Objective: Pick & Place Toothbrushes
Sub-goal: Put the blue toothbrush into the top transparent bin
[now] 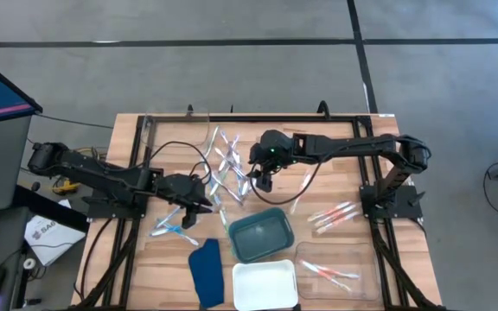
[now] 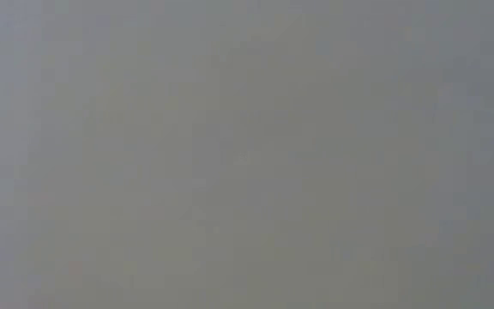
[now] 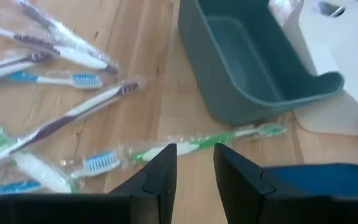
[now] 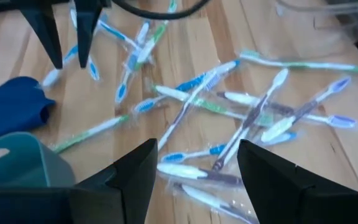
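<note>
Several wrapped toothbrushes (image 1: 225, 171) lie in a loose pile (image 4: 241, 106) on the wooden table's middle, with a few more (image 1: 169, 229) at the near left. My left gripper (image 1: 202, 207) hovers open with a narrow gap (image 3: 194, 165) and nothing between its fingers, just short of a green toothbrush (image 3: 210, 140) that lies flat beside the teal tray (image 3: 260, 68). My right gripper (image 1: 262, 181) hangs open (image 4: 194, 168) over the pile's near right side and touches nothing. The low view shows only blank grey.
A teal tray (image 1: 260, 233) and a white tray (image 1: 264, 283) stand at the near middle, with a dark blue cloth piece (image 1: 206, 272) to their left. Pink toothbrushes (image 1: 334, 216) lie at the right, more in a clear tray (image 1: 335, 269). Another clear tray (image 1: 175, 134) sits far left.
</note>
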You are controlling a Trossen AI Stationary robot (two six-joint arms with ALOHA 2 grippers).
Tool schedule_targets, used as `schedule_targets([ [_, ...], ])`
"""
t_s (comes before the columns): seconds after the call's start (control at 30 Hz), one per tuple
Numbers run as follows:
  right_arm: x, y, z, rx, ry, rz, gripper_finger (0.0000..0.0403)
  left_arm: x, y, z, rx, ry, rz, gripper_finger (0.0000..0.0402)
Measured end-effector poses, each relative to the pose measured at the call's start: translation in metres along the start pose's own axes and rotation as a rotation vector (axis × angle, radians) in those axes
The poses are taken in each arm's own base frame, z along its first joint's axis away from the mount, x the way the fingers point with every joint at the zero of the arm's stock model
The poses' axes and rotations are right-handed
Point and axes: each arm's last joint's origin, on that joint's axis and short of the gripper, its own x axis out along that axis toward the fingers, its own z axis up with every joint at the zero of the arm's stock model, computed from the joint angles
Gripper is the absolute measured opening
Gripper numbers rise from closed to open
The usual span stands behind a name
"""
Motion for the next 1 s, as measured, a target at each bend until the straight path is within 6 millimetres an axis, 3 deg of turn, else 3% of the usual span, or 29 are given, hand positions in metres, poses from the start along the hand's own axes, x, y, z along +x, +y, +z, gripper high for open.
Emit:
schedule_targets([
  [0.3, 0.000, 0.000, -0.005, 0.005, 0.057, -0.001, 0.0216, 0.000, 0.001, -0.007, -0.015, 0.069, 0.011, 0.0102],
  [0.73, 0.000, 0.000, -0.006, 0.005, 0.061, -0.001, 0.0216, -0.001, -0.014, -0.013, 0.038, 0.112, -0.102, 0.0102],
  [1.0, 0.000, 0.000, -0.007, 0.006, 0.076, -0.001, 0.0216, 0.000, -0.014, -0.009, 0.146, 0.052, -0.049, 0.0102],
])
